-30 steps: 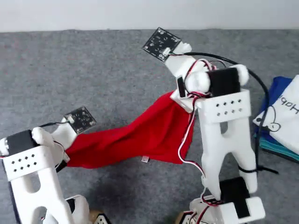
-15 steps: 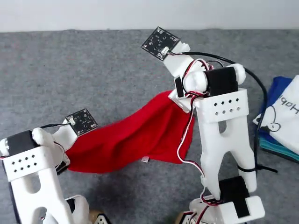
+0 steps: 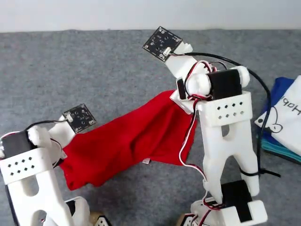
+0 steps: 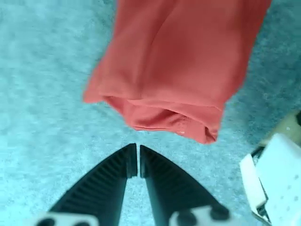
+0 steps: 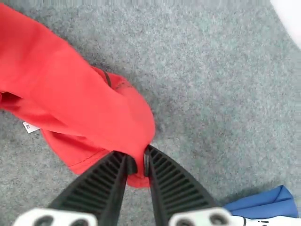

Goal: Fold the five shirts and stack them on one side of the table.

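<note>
A red shirt (image 3: 131, 141) hangs stretched between the two arms over the grey table (image 3: 70, 70). My right gripper (image 5: 136, 165) is shut on one bunched end of the red shirt (image 5: 61, 94), held up near the table's middle (image 3: 181, 96). My left gripper (image 4: 138, 157) is shut with nothing between its fingers. The other end of the shirt (image 4: 174, 70) hangs folded over just beyond its tips, apart from them. In the high view that end sags low beside the left arm (image 3: 28, 165) at the front left.
A stack of folded shirts (image 3: 282, 122), white on top of teal and blue, lies at the table's right edge; its blue corner (image 5: 263, 205) shows in the right wrist view. Grey table lies open at the back and left.
The shirt's left end has widened and sagged toward the table's front. The left arm has shifted a little left and forward. The right arm has barely moved.
</note>
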